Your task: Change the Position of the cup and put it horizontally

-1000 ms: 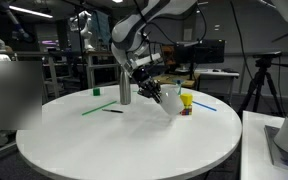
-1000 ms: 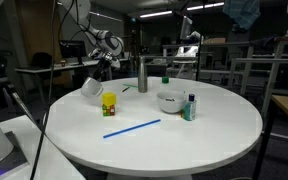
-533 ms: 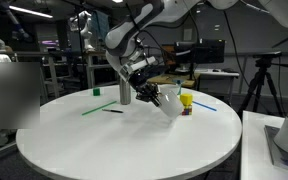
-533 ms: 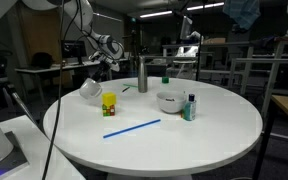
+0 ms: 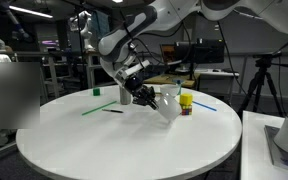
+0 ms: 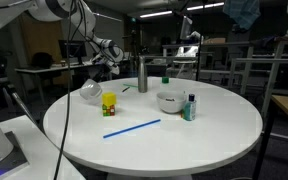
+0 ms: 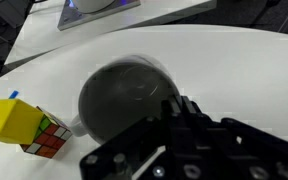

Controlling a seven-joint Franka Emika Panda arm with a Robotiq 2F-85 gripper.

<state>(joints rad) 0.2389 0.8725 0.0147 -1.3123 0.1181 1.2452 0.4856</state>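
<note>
My jaws are closed on the cup point(image 5: 168, 102), pinching it at the rim as far as the wrist view lets me tell; there its dark mouth fills the middle of the picture, somewhat blurred. In both exterior views the cup is tipped well over from upright. It hangs low over the counter point(image 5: 104, 145), just beside the yellow cube point(image 6: 108, 102) and well apart from the bottle point(image 6: 142, 75) and the bowl point(image 6: 169, 101). I cannot tell whether its lower edge touches the counter or hangs just clear of it. So I judge the first half done: the cup is in my grasp and already leaning toward its side. What is left is to bring it fully horizontal, lay its side on a bare patch of counter, and open the jaws without knocking it into the cube. Being round, it may roll once freed, so the release wants care.
</note>
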